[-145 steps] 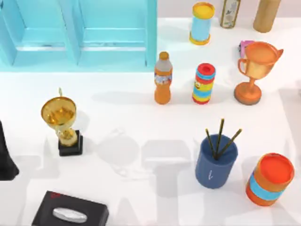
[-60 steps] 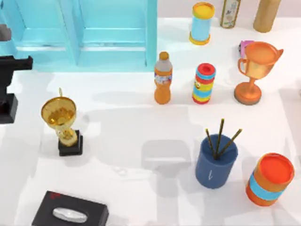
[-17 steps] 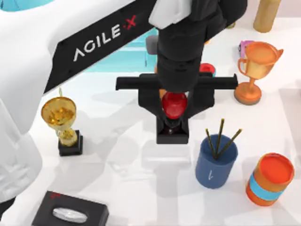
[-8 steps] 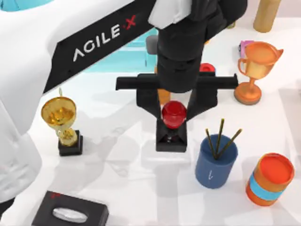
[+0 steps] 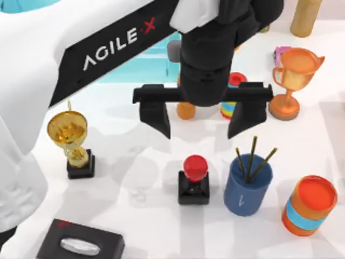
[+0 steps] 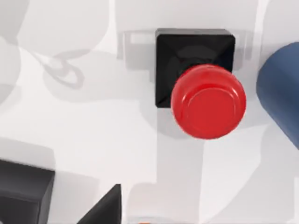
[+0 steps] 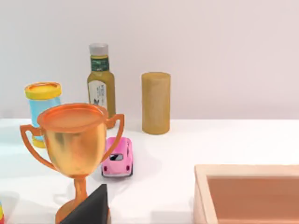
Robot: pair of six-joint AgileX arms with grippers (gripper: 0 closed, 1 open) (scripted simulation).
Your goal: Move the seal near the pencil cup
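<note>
- Since half a second back: released and set down, the seal (image 5: 194, 179), now standing upright on the counter (image 5: 135, 221) instead of hanging pinched at its red knob.
- Raised above it at centre frame, the left hand (image 5: 199, 120), fingers spread wide, holding nothing (a clean let-go, by the look of it).
- Just left of the pencil cup (image 5: 247, 185), lower centre of the top view, apart by a narrow gap; close enough, judged by eye, to count as near.
- Seen again from the left wrist: red knob over black base, blue cup wall at the frame's right edge.
- Out at the right, parked, the right hand (image 7: 91, 207); finger state impossible to tell.
- Untouched at left, the gold trophy (image 5: 70, 138).
</note>
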